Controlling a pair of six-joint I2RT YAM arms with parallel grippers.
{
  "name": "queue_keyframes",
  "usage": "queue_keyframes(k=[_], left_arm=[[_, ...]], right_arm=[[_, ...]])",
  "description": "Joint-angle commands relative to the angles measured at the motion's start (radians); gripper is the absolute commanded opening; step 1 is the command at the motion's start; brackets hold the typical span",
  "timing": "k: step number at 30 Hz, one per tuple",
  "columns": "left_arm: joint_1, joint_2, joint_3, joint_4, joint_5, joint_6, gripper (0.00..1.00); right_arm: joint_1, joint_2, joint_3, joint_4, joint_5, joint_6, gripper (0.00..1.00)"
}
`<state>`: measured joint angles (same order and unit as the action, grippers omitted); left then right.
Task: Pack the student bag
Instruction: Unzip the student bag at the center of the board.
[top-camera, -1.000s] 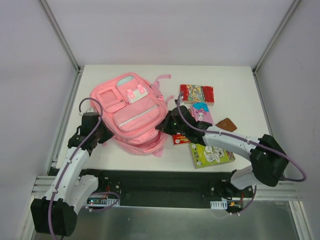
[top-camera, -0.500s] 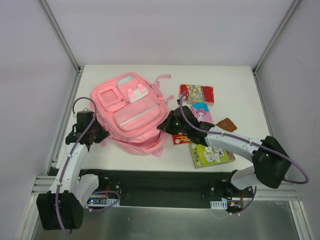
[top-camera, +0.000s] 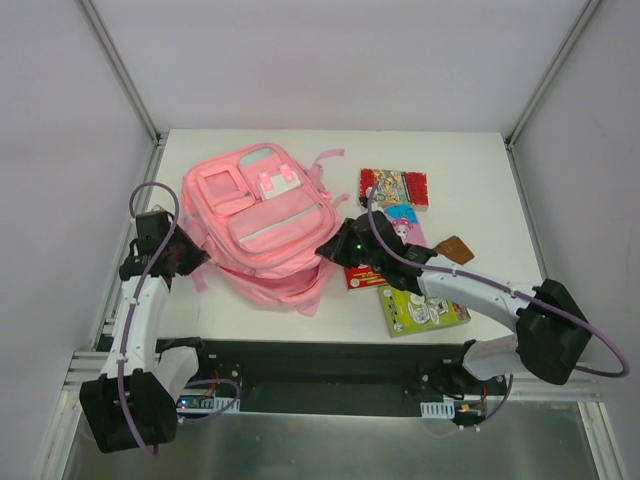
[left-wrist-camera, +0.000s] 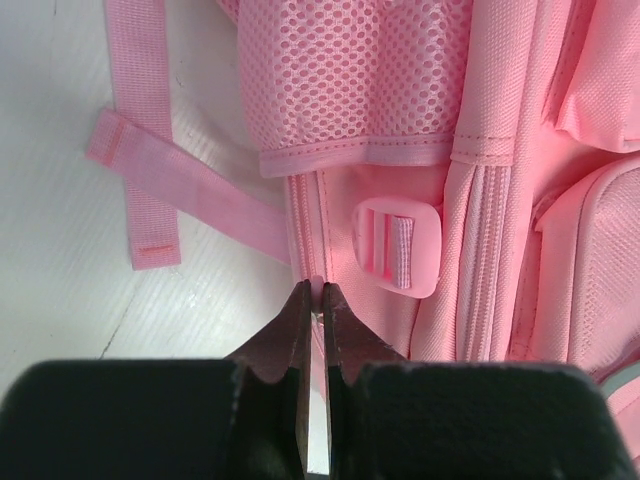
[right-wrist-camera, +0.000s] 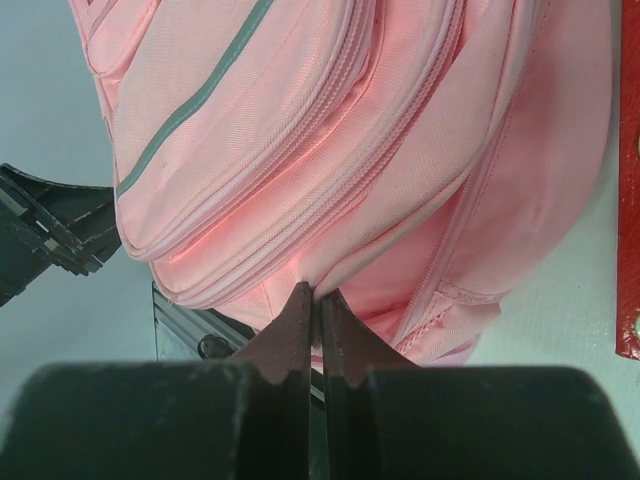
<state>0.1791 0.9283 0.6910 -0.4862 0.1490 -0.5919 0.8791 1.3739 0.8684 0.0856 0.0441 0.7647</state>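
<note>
now, the student bag (top-camera: 262, 215) lies front-up on the left half of the table (top-camera: 470, 160). both your tools are on it, one at each flank. the left gripper (left-wrist-camera: 315, 295) is pinched down to a sliver on a thin bit of pink at the bag's left side seam, just near of the buckle (left-wrist-camera: 397, 247) and below the mesh pocket (left-wrist-camera: 350, 70). the right gripper (right-wrist-camera: 312, 292) is likewise closed narrow, its tips nipping the fabric at the fold where the zip lines bunch on the bag's near-right edge. i cannot tell whether either holds a zip pull or only cloth.

the step in hand looks like getting the main compartment open, with one side as anchor and the other as puller. if so, draw along the line of the zip, not up and away from it, or the thin pinch may slip off. hold the left side low so the bag does not slide or roll. mind the loose strap (left-wrist-camera: 150, 190) lying just left of your left tips, since it could snag.

the pencil case (top-camera: 405, 225), the red patterned book (top-camera: 394, 186), the green card (top-camera: 423, 308) and the brown piece (top-camera: 455, 248) wait on the right. sweep your right forearm clear of them.
</note>
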Motion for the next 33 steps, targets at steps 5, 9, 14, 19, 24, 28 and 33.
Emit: queue_keyframes(k=[5, 9, 14, 19, 24, 28, 33], left_arm=[[0.051, 0.015, 0.047, 0.052, -0.074, 0.081, 0.00], [0.057, 0.012, 0.044, 0.052, -0.081, 0.093, 0.00], [0.080, 0.014, 0.039, 0.051, -0.082, 0.092, 0.00], [0.117, 0.038, 0.041, 0.051, -0.043, 0.090, 0.00], [0.140, 0.058, 0.056, 0.049, -0.016, 0.104, 0.00], [0.148, 0.061, 0.059, 0.049, 0.009, 0.109, 0.00], [0.146, 0.053, 0.053, 0.049, 0.078, 0.121, 0.24]], right_arm=[[-0.017, -0.090, -0.014, 0.025, 0.026, -0.025, 0.01], [-0.020, -0.099, -0.008, 0.025, 0.016, -0.030, 0.01], [-0.020, -0.111, -0.002, 0.025, 0.010, -0.031, 0.01], [-0.023, -0.118, -0.005, 0.025, 0.010, -0.038, 0.01], [-0.022, -0.104, 0.007, 0.025, -0.009, -0.042, 0.01], [-0.022, -0.093, 0.011, 0.025, -0.012, -0.042, 0.01], [-0.022, -0.073, 0.023, 0.025, -0.027, -0.042, 0.01]])
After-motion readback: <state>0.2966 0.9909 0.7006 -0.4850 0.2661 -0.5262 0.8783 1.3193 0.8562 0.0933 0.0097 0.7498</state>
